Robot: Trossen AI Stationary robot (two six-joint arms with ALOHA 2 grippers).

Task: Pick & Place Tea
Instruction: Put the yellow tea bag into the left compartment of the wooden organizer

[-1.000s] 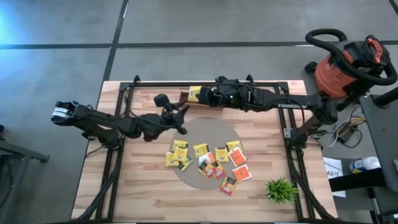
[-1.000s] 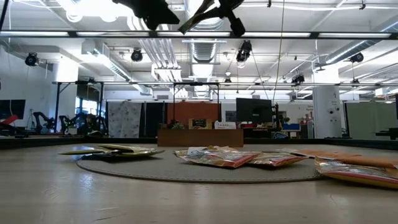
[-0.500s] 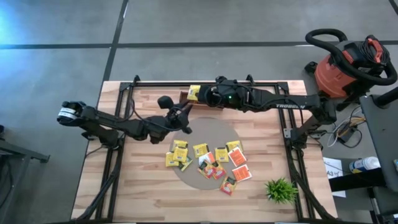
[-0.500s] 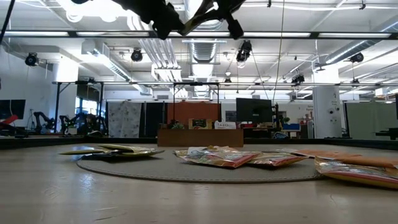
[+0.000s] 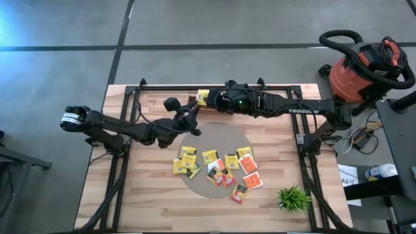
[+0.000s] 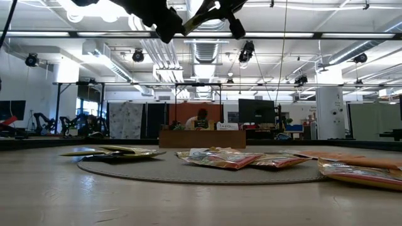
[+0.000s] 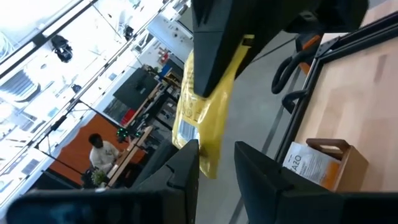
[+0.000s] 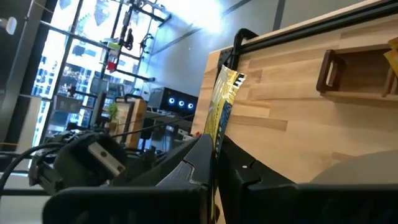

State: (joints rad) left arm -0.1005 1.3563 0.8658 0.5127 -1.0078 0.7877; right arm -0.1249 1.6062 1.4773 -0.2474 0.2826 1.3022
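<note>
Overhead, both arms meet above the far edge of the table (image 5: 130,188), near the brown wooden tray (image 5: 195,103).

Right gripper (image 5: 209,99): reaches in from the right side, fingers clamped flat on a yellow tea packet (image 5: 203,97). Its own wrist view shows the packet (image 8: 219,112) edge-on, pinched between the two dark fingers (image 8: 193,165), standing up from them over the wood.

Left gripper (image 5: 192,116): raised just beside the right one, close to the held packet. In its wrist view the yellow packet (image 7: 202,118) hangs from the other arm's dark finger, its lower corner dipping between the left fingers (image 7: 186,171), which stand apart. Whether they touch the packet I cannot tell.

Tray: the left wrist view shows one end with a handle cutout and a white packet (image 7: 308,167) inside it.

Rest of the tea (image 5: 218,168): a loose scatter of yellow, orange-red and white packets lying flat on the round grey mat (image 5: 224,136) at the middle of the table, some overlapping. From table height they show as low flat piles (image 6: 232,159) on the mat.

Small green plant (image 5: 294,198) stands near the right front corner. Red shop vacuum (image 5: 361,68) sits on the floor beyond the table's right end.

A person (image 6: 200,119) shows at a desk far back in the room.
</note>
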